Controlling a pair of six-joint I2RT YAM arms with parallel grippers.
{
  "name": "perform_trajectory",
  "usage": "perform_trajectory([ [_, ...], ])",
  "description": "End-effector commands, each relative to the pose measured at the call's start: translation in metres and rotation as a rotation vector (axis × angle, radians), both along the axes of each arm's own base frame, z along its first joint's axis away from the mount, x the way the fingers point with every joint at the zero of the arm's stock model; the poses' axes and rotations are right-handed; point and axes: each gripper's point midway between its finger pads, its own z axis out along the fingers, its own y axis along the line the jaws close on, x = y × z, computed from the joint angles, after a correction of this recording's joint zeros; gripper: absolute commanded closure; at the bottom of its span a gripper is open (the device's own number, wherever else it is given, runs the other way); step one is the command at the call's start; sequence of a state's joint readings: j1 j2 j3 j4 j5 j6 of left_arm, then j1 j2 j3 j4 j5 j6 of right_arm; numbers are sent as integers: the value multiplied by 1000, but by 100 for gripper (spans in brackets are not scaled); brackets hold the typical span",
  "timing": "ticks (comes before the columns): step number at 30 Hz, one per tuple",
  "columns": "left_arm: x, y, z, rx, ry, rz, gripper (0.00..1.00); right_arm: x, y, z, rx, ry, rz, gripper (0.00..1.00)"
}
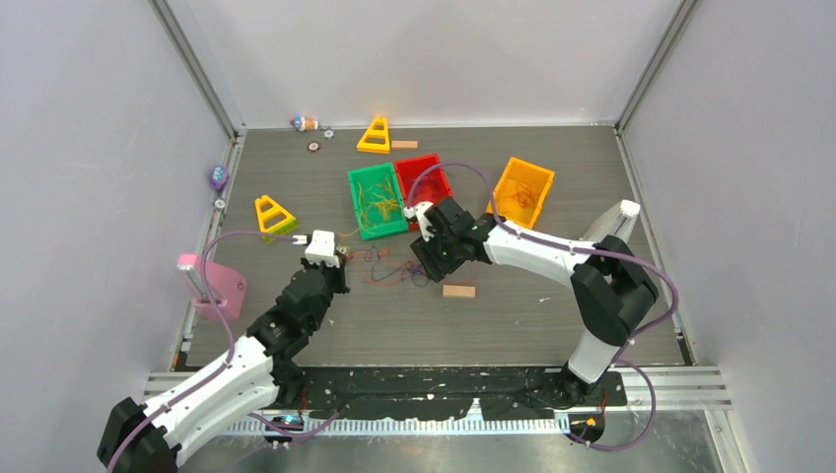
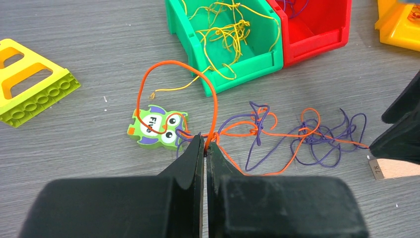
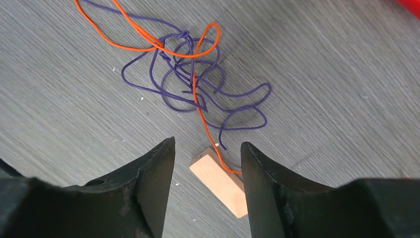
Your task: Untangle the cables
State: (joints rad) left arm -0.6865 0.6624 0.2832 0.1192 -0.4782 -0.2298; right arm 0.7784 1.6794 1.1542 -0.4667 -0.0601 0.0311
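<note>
A tangle of orange and purple cables [image 1: 394,268] lies on the grey table in front of the bins. My left gripper [image 2: 205,144] is shut on the orange cable [image 2: 163,64], which loops up over a green owl tile [image 2: 156,129]. The purple cable [image 2: 327,144] is wound round the orange one to the right. My right gripper [image 3: 208,146] is open and empty, low over a small wooden block [image 3: 220,181]. The orange cable's [image 3: 203,119] end runs past its right finger. The purple tangle [image 3: 188,84] lies just beyond it. Yellow cables [image 2: 228,34] fill the green bin [image 2: 242,67].
A red bin [image 1: 422,177] and an orange bin [image 1: 522,192] stand beside the green bin [image 1: 375,202]. Two yellow triangle pieces [image 1: 274,214] [image 1: 375,136], a pink object [image 1: 212,286] at the left edge and small bits by the back wall lie around.
</note>
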Motion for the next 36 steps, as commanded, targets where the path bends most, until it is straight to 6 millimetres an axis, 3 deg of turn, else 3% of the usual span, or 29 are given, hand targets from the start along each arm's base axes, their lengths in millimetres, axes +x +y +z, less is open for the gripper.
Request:
perform_trajectory([
  [1,4,-1,15,-33,-60,6,100,13,19,4,31,-59,54,44],
  [9,5,-1,14,-27,-56,10,100,12,25,-23,20,-19,65,54],
  [16,6,2,14,-23,-56,24,100,7,20,-36,-8,-2,59,81],
  [17,6,2,14,-24,-57,24,100,7,19,-35,-11,-7,54,88],
  [19,5,2,13,-21,-55,26,100,8,13,-30,-19,-25,37,94],
  [22,6,3,12,-18,-54,33,100,11,5,-12,0,-66,-32,95],
  [26,7,9,10,-5,-45,68,100,25,-32,31,-15,-196,-216,95],
  [30,8,35,3,3,-21,228,100,46,-101,70,7,-276,-511,94],
  [31,7,42,2,5,-16,270,100,50,-126,79,47,-281,-615,95],
  [32,7,49,2,6,-13,313,100,49,-137,93,97,-298,-659,95],
  [34,5,59,1,-4,-4,376,100,52,-181,95,149,-299,-830,95],
  [36,5,65,0,-22,-1,416,100,50,-210,101,184,-323,-943,95],
])
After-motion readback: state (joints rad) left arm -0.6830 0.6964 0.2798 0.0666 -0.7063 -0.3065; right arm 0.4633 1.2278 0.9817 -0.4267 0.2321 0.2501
